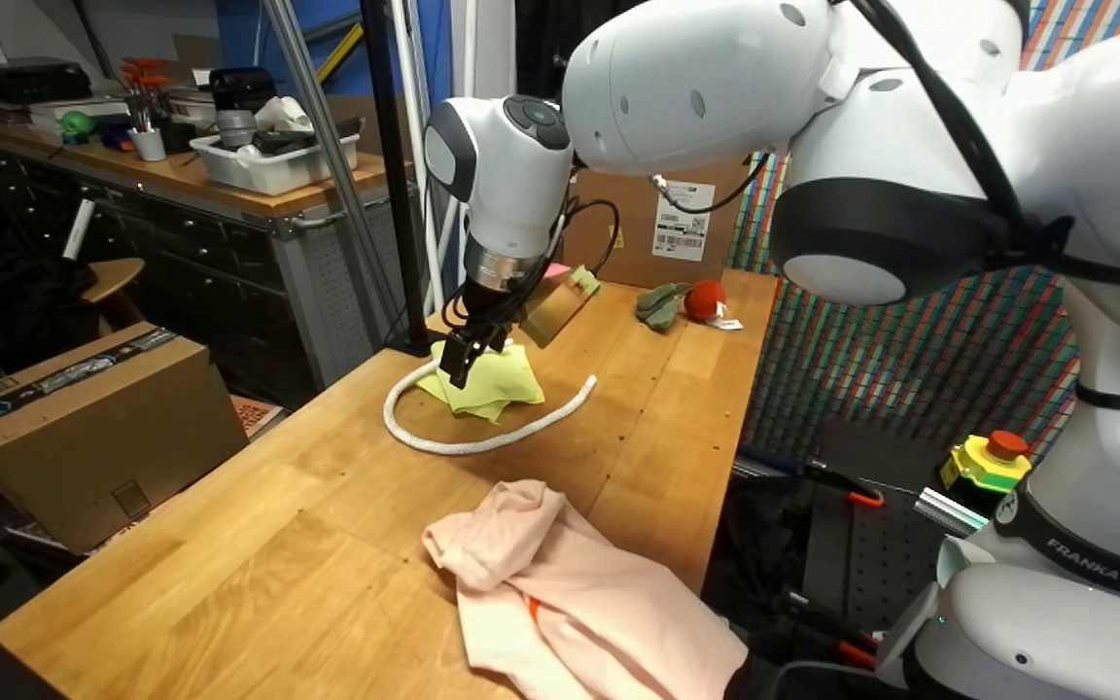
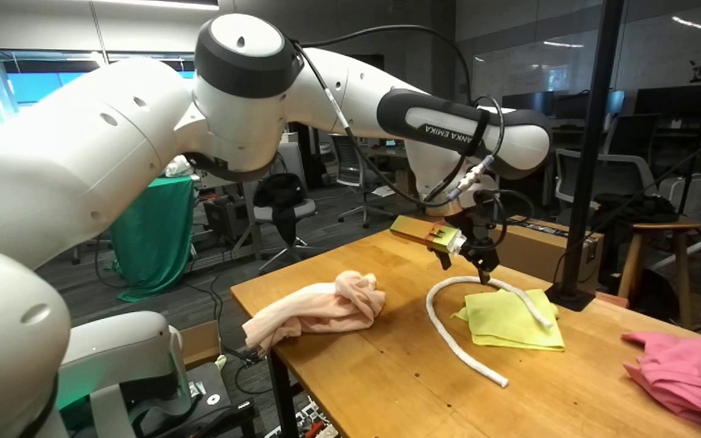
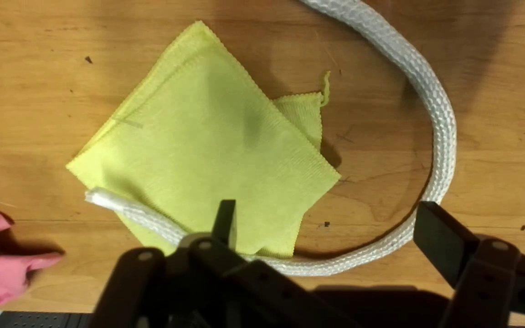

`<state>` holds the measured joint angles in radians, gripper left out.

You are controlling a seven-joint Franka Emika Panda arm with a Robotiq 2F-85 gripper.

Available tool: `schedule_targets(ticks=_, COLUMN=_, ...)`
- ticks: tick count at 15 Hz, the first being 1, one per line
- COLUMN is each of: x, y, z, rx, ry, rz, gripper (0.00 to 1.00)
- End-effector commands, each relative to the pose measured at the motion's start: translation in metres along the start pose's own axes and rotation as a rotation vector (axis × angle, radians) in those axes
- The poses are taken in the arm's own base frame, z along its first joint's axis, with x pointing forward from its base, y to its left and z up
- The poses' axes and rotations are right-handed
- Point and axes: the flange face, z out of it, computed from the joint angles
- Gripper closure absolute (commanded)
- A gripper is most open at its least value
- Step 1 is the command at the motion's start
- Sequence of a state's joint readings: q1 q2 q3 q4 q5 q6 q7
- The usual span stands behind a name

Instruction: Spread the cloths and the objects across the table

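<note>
One white bin [image 1: 259, 176] of oddments [image 1: 285, 142]

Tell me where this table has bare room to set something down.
One patch: the table between the peach cloth, the white cord and a corner. Another: the strip between peach cloth and red item, along the long edge. Crowded: the yellow-green cloth, with the white cord over one edge and the open pincer close above.
</note>
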<state>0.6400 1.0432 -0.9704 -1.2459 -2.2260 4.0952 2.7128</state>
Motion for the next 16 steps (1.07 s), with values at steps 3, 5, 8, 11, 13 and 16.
schedule_targets(ticks=3, x=0.005, y=0.005, z=0.014, rx=-0.031, ry=-0.047, rz=0.023, gripper=0.0)
schedule_targets(ticks=5, x=0.004, y=0.008, z=0.018, rx=-0.04, ry=-0.059, rz=0.026, gripper=0.0)
schedule_targets(ticks=8, x=0.001, y=0.011, z=0.023, rx=-0.041, ry=-0.088, rz=0.033, gripper=0.0)
schedule_targets(ticks=11, x=-0.005, y=0.013, z=0.03, rx=-0.03, ry=-0.115, rz=0.032, gripper=0.0)
schedule_targets(ticks=13, x=-0.005, y=0.013, z=0.034, rx=-0.021, ry=-0.131, rz=0.025, gripper=0.0)
schedule_targets(ticks=16, x=-0.007, y=0.014, z=0.043, rx=-0.001, ry=-0.136, rz=0.022, gripper=0.0)
